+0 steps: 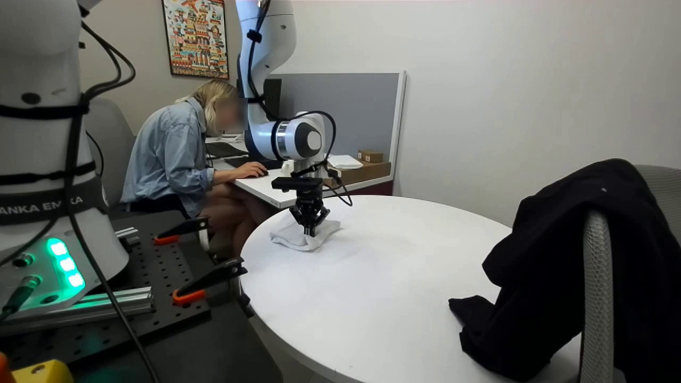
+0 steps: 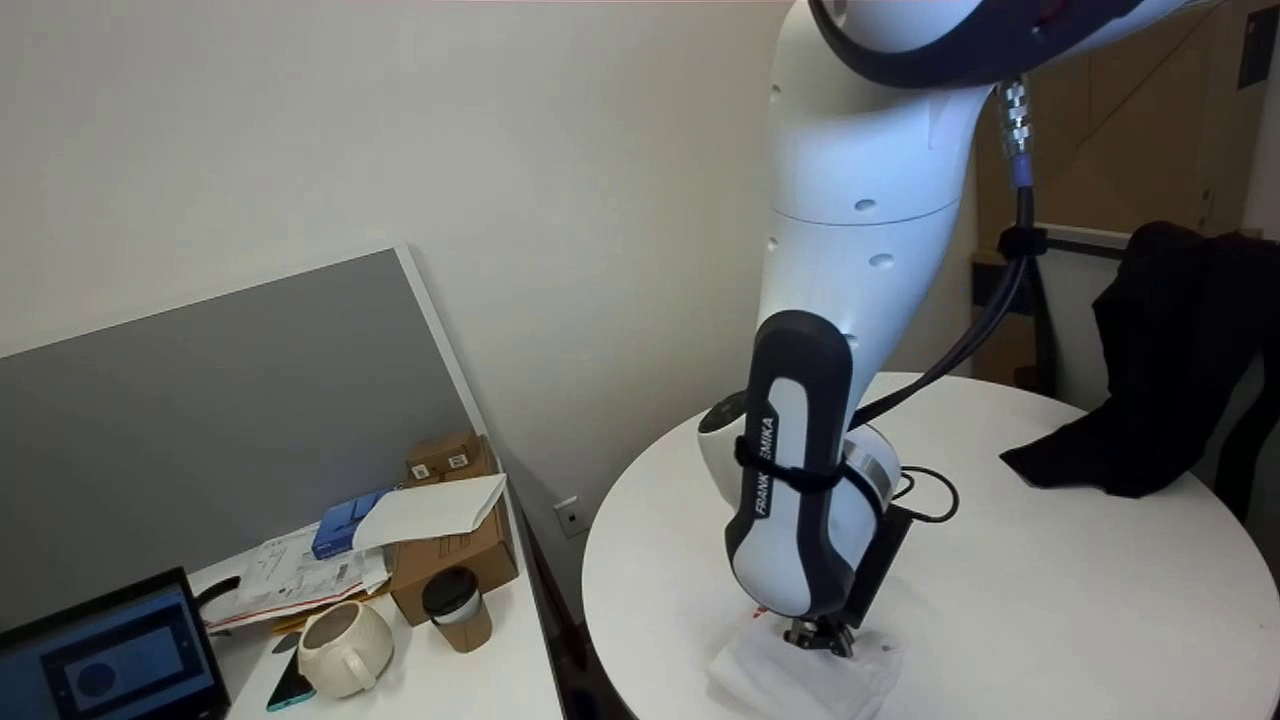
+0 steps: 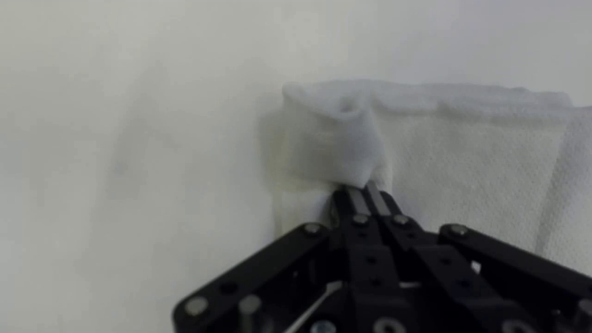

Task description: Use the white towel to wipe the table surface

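Observation:
The white towel (image 1: 290, 239) lies bunched and folded on the round white table (image 1: 404, 276), near the edge by the desk. It also shows in an exterior view (image 2: 790, 680), partly hidden by the arm, and in the wrist view (image 3: 471, 171). My gripper (image 1: 309, 232) points down at the towel. In the wrist view the two fingertips (image 3: 363, 187) are close together on a raised fold of the towel, pinching it. The rest of the towel spreads flat to the right there. Faint grey marks (image 3: 122, 166) show on the table left of the towel.
A black garment (image 1: 564, 276) hangs over a chair and reaches onto the table. A person (image 1: 170, 149) sits at a white desk beside the table. The desk holds a mug (image 2: 345, 650), a paper cup (image 2: 460, 610) and cardboard boxes (image 2: 475, 545).

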Controlling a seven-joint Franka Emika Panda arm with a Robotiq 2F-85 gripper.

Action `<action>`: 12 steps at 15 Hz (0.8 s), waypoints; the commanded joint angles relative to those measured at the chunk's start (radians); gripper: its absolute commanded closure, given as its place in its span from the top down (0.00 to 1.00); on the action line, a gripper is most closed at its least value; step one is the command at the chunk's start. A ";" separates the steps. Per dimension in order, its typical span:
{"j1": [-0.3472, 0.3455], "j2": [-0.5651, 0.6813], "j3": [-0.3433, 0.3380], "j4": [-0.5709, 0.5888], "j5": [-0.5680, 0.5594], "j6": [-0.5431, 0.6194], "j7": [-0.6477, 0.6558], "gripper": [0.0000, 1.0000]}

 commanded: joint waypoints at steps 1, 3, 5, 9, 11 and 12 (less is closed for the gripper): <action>0.037 0.092 0.012 0.142 0.022 0.046 0.062 0.00; 0.017 0.107 0.020 0.219 0.051 0.029 0.064 0.00; -0.012 0.131 0.018 0.299 0.079 0.008 0.055 0.00; -0.098 0.169 0.009 0.409 0.122 -0.011 0.034 0.00; -0.145 0.185 0.003 0.441 0.137 -0.016 0.025 0.00; -0.170 0.194 0.002 0.454 0.145 -0.019 0.020 0.00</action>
